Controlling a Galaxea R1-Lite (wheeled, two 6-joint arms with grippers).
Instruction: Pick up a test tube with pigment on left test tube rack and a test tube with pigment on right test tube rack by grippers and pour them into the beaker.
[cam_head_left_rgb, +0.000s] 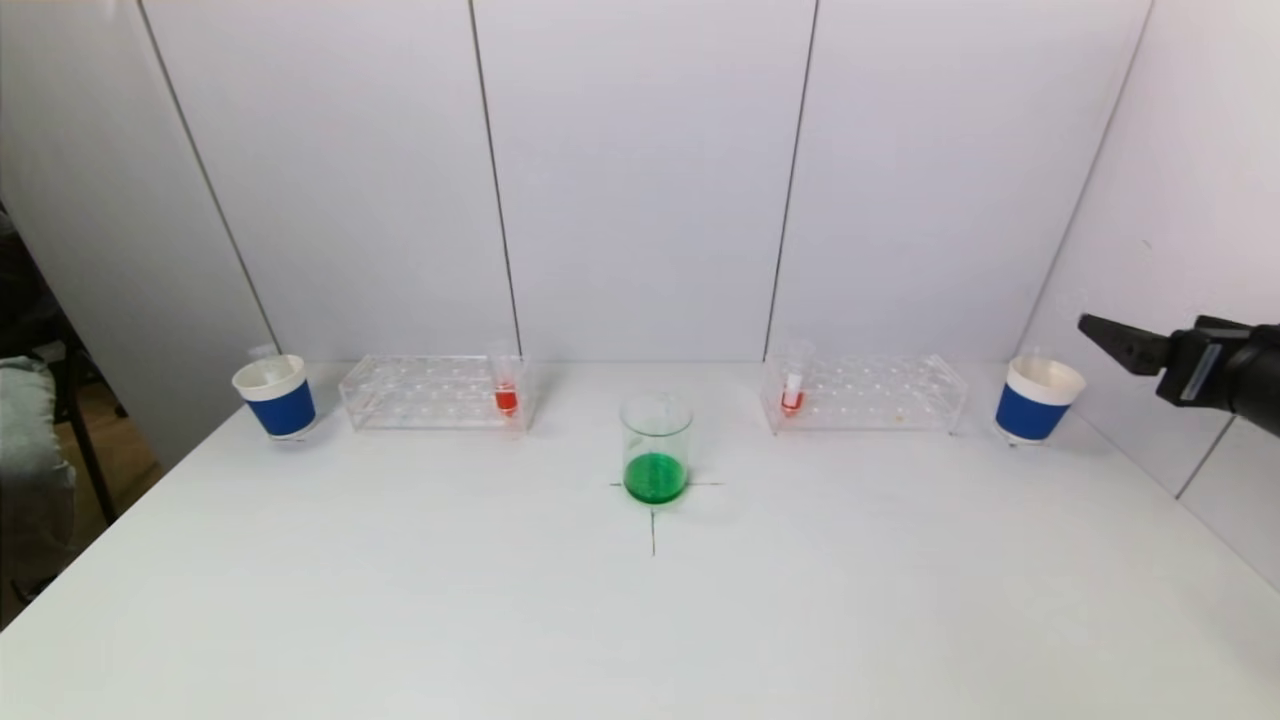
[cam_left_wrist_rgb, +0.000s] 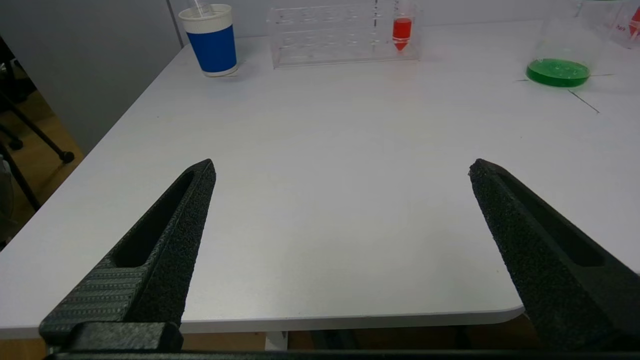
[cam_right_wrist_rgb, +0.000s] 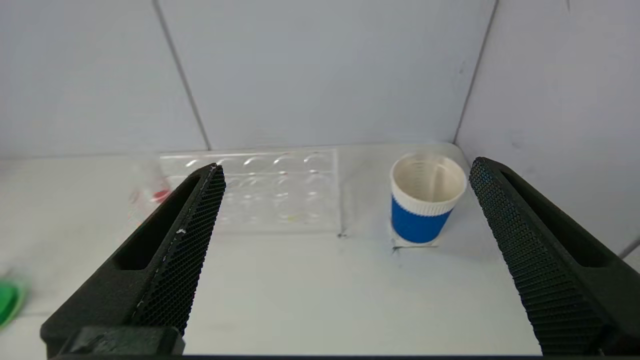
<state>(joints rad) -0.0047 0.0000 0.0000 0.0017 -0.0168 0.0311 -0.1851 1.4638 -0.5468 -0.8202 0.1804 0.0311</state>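
Clear acrylic defines both holders: the transparent left test tube rack (cam_head_left_rgb: 432, 391) and the transparent right test tube rack (cam_head_left_rgb: 866, 393) stand at the back of the white desk (cam_head_left_rgb: 640, 600), either side of the clear glass beaker with green liquid (cam_head_left_rgb: 656, 448). We judge this layout deliberate — the beaker sits on a marked cross midway between the racks, so each arm has a similar reach to its own tube and to the pour point.

The left test tube with red pigment (cam_head_left_rgb: 506, 385) occupies the rack end nearest the beaker; the right test tube with red pigment (cam_head_left_rgb: 793, 385) does the same on its side. Both tubes stand upright, long axis vertical, open mouth up, tapered tip down in the rack.

A blue-and-white paper cup (cam_head_left_rgb: 276, 397) stands outboard of the left rack, and a second blue-and-white paper cup (cam_head_left_rgb: 1038, 400) outboard of the right.

We find the left gripper (cam_left_wrist_rgb: 340, 170) fully spread and empty, above the desk's near edge. The right gripper (cam_right_wrist_rgb: 345, 170) is likewise wide open and empty — raised at the right side, near the second cup.
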